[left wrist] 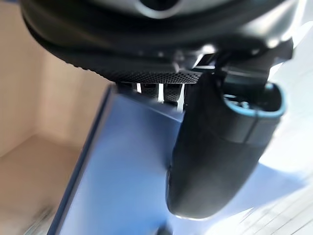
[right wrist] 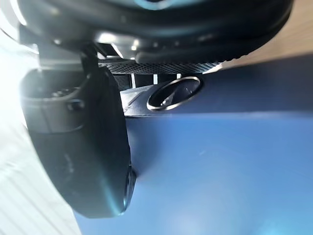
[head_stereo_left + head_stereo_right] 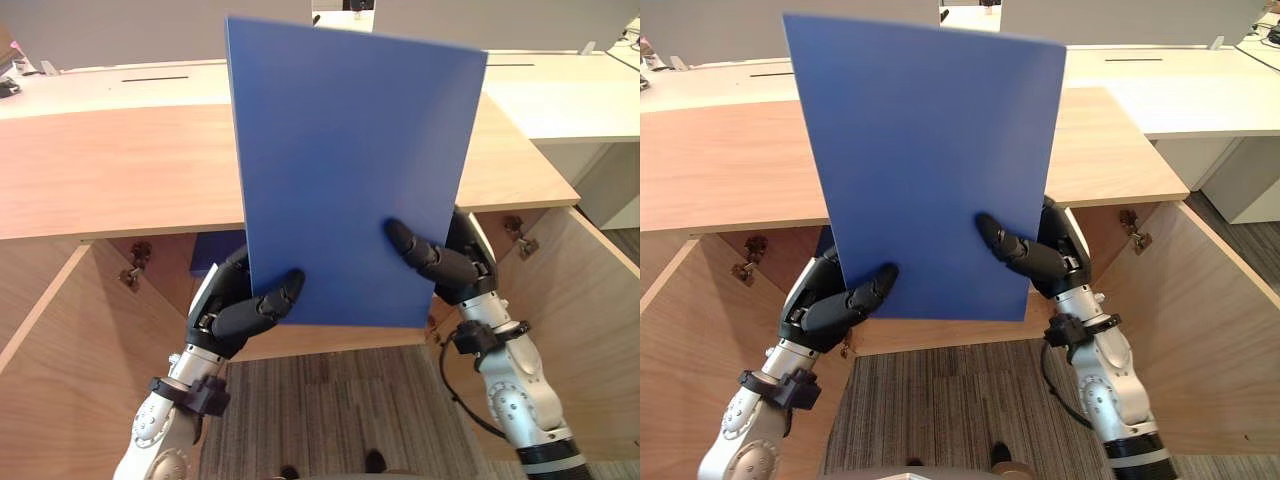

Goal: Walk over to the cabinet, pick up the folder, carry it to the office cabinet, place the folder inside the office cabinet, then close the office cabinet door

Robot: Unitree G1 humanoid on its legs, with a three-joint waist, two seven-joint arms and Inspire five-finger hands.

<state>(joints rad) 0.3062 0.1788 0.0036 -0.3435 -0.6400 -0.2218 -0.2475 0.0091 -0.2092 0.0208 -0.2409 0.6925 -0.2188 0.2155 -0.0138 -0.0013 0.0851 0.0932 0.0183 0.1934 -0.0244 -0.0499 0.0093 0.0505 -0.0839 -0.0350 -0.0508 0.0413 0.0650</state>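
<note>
A blue folder [image 3: 350, 170] stands upright in front of the open wooden office cabinet [image 3: 120, 170], held at its lower corners by both hands. My left hand [image 3: 240, 305] pinches the lower left corner, thumb on the near face. At the lower right corner my right hand [image 3: 445, 260] does the same. The left wrist view shows the thumb [image 1: 220, 147] pressed on the folder [image 1: 122, 181]. Likewise the right wrist view shows a thumb [image 2: 83, 147] on the blue face [image 2: 220, 171]. The folder hides the middle of the cabinet's opening.
Both cabinet doors stand open: the left door [image 3: 60, 380] and the right door [image 3: 580, 320] flank my arms. Something blue [image 3: 215, 250] lies inside the cabinet behind the folder. White desks [image 3: 560, 95] lie beyond. Striped carpet [image 3: 330, 410] is below.
</note>
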